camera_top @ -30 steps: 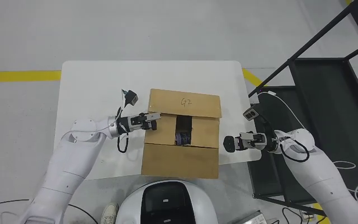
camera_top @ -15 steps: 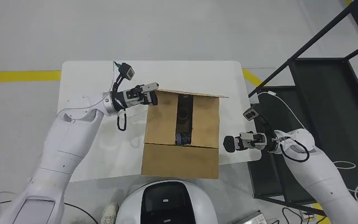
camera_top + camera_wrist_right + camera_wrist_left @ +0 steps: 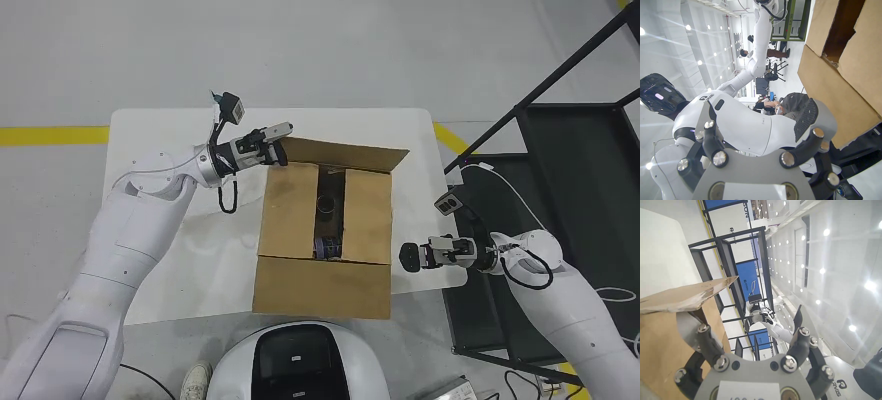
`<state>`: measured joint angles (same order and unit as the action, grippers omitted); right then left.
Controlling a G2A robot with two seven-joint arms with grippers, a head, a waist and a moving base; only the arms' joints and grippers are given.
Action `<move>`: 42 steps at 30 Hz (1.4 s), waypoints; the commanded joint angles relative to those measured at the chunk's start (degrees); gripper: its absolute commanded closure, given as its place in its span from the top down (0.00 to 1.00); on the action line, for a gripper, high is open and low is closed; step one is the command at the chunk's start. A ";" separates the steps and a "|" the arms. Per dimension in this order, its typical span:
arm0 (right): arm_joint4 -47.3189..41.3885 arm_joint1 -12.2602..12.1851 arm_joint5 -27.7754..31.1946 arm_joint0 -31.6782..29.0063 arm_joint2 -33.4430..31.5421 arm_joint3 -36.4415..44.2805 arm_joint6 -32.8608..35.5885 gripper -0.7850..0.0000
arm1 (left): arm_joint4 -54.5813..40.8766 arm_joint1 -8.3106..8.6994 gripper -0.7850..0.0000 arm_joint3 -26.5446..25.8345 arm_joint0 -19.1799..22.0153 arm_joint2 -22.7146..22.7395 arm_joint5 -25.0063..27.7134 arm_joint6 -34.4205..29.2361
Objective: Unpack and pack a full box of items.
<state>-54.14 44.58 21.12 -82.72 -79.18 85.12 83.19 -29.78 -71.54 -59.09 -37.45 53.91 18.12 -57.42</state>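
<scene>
Currently the far flap (image 3: 345, 155) of the brown cardboard box (image 3: 300, 225) is stood up at a tilt on the white table (image 3: 415, 200), and the left hand (image 3: 281, 142) is placed at that flap's left corner. In the left wrist view its fingers are seen spread apart, with the torn cardboard edge lying against one finger (image 3: 684, 326) rather than pinched between the two. The right hand (image 3: 408, 256) is held near the box's right wall, at the table's edge, likewise spread and with nothing in it. The near flap (image 3: 320, 288) is laid outward toward the robot, while the two inner side flaps (image 3: 365, 215) are folded over the opening. Through the gap between them a dark round item and a bluish one can be made out.

The step in hand is judged to be the opening of the box. To be done well, the far flap should be pushed past upright until it is creased back and cannot fall shut. The push is best applied gently, so that the box is not dragged across the table. The right wall could be steadied by the right hand. The side flaps would then need to be lifted before anything can be taken out.
</scene>
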 commanded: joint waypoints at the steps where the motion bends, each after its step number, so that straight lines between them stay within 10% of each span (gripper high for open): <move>1: 0.00 0.00 0.00 0.00 0.00 0.00 0.00 1.00 | 0.00 0.00 1.00 0.00 0.00 0.00 0.00 0.00; 16: 0.00 0.00 0.00 0.00 0.00 0.00 0.00 1.00 | 1.11 -1.21 1.00 0.01 1.44 -1.18 -3.51 8.79; 30: 0.00 0.00 0.00 0.00 0.00 0.00 0.00 1.00 | 5.77 -9.83 1.00 20.29 12.61 -12.68 -5.05 26.60; 42: 0.00 0.00 0.00 0.00 0.00 0.00 0.00 1.00 | 11.84 -15.07 1.00 32.80 16.78 -17.75 -7.65 25.98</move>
<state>-54.14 44.58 21.12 -82.72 -79.18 85.12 83.19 -18.63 -86.41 -26.84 -20.91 36.43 10.79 -30.99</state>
